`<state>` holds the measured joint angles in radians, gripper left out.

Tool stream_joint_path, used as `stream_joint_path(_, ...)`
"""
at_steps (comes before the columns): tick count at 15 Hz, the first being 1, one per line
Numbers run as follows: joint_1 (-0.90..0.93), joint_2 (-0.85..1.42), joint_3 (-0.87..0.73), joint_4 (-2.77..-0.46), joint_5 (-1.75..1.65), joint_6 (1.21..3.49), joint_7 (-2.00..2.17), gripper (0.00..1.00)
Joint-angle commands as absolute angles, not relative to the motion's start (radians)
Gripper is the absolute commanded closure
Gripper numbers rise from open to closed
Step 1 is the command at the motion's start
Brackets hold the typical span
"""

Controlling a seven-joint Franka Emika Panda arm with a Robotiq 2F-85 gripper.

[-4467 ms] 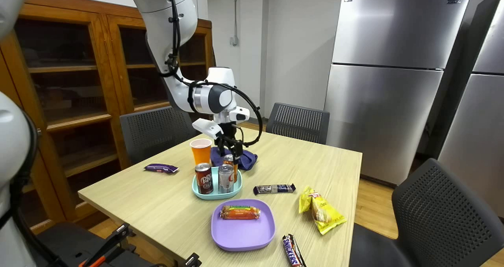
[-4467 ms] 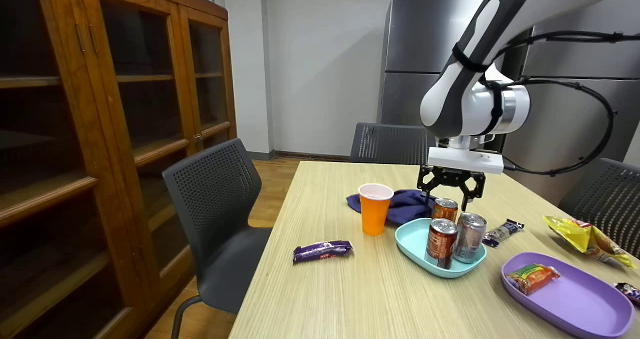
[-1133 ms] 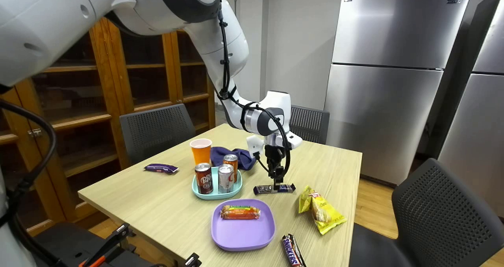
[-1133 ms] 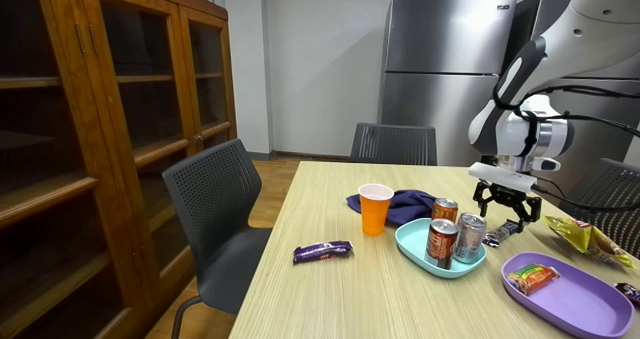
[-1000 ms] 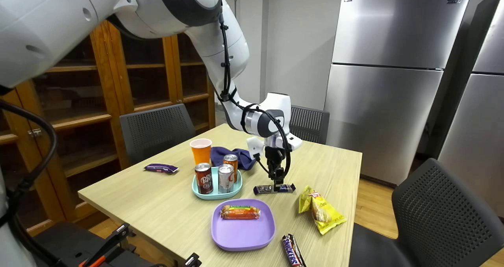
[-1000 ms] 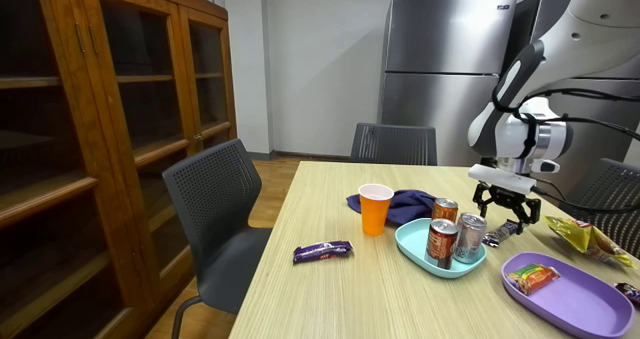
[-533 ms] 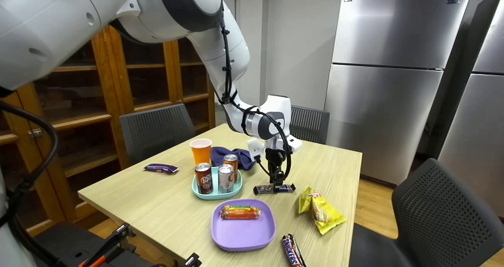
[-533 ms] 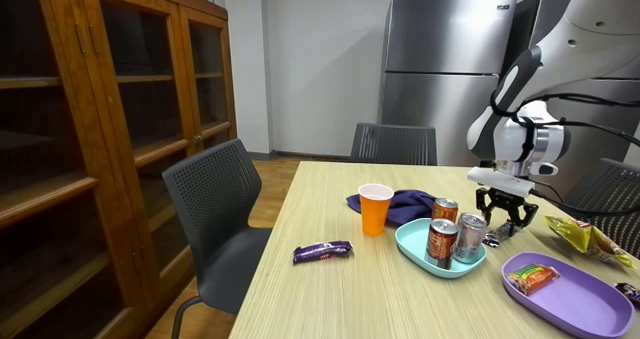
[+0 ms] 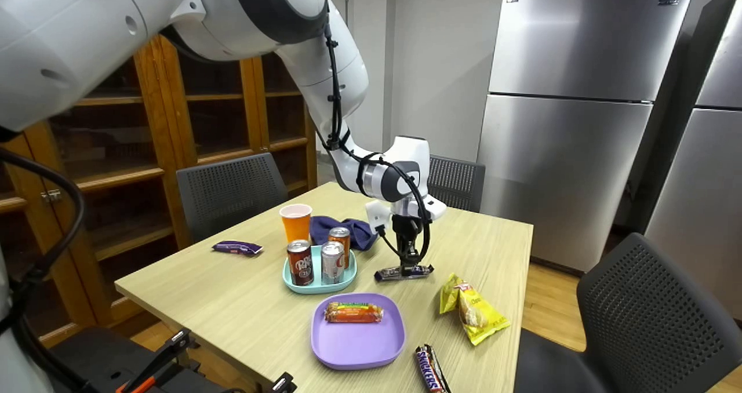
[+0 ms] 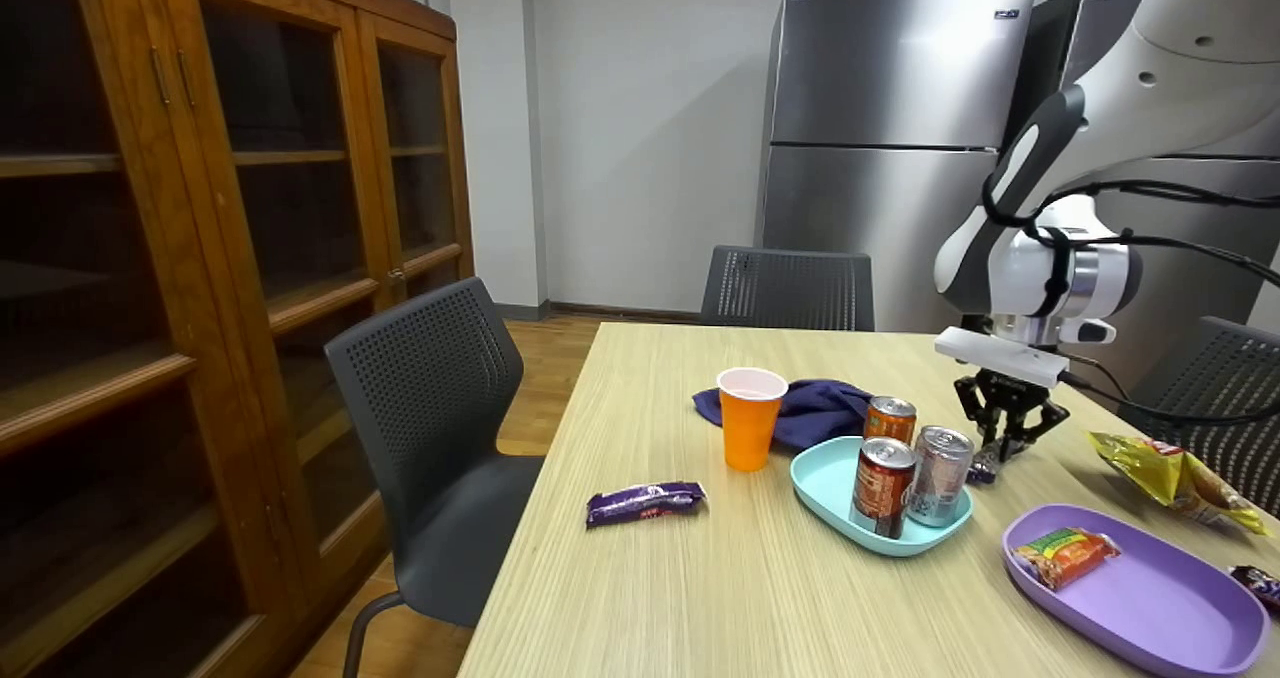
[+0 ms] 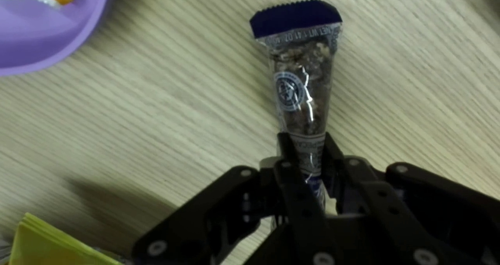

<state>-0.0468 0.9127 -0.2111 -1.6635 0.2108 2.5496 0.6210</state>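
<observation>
Your gripper (image 11: pixel 306 145) is closed on the bar (image 11: pixel 302 89), pinching it from both sides near its middle. In the wrist view it mostly covers the bar's lower half; in an exterior view both ends stick out past it. You can't tell whether the bar touches the table (image 9: pixel 464 248). You have room along both its sides, and a strip of table toward the tray (image 9: pixel 316 289). The plate (image 9: pixel 358 346), near, is cut off in the wrist view's upper left corner; the bag (image 9: pixel 472 312), lower left, is cut off too. In an exterior view the silver can (image 9: pixel 333 262) partly hides the orange can (image 9: pixel 343 236), and the table's edge passes just beside the bag.
</observation>
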Motion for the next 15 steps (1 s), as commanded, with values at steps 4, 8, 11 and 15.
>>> stream_joint_path(4, -0.047, 0.761, -0.206, -1.8, 0.209, 2.562, 0.574, 0.95)
stream_joint_path(8, -0.041, 0.649, -0.212, -1.919, 0.205, 2.591, 0.543, 0.95)
stream_joint_path(11, -0.051, 0.562, -0.205, -2.012, 0.213, 2.614, 0.513, 0.95)
stream_joint_path(15, -0.05, 0.467, -0.208, -2.135, 0.212, 2.653, 0.489, 0.95)
